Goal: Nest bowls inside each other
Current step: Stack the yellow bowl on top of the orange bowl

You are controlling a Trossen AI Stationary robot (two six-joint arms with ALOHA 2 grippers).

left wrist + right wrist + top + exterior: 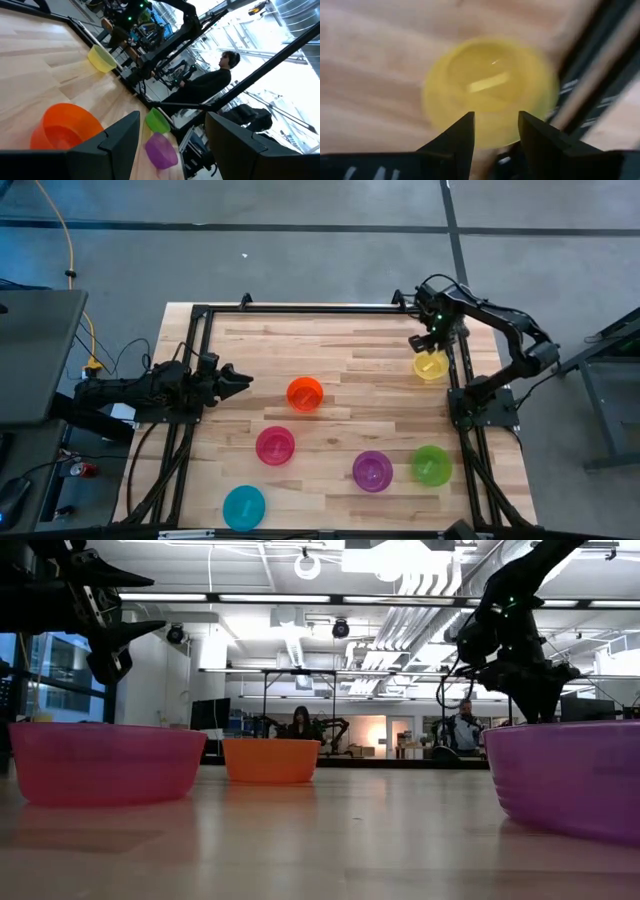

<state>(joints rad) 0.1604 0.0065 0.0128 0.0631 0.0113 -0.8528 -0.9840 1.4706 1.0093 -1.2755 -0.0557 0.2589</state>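
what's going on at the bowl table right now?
Nothing is nested yet: all six bowls sit apart on the table. The right gripper is above the yellow bowl near the right edge, fingers open, not gripping it. The left gripper is open at the left side, pointing toward the orange bowl. Pink, purple, green and cyan bowls sit untouched.

In your low view the small round purple plastic bowl [575, 778] runs off the right edge and the pink plastic bowl [105, 761] nearly reaches the left. Your right wrist view shows the yellow plastic bowl [490, 90] blurred.
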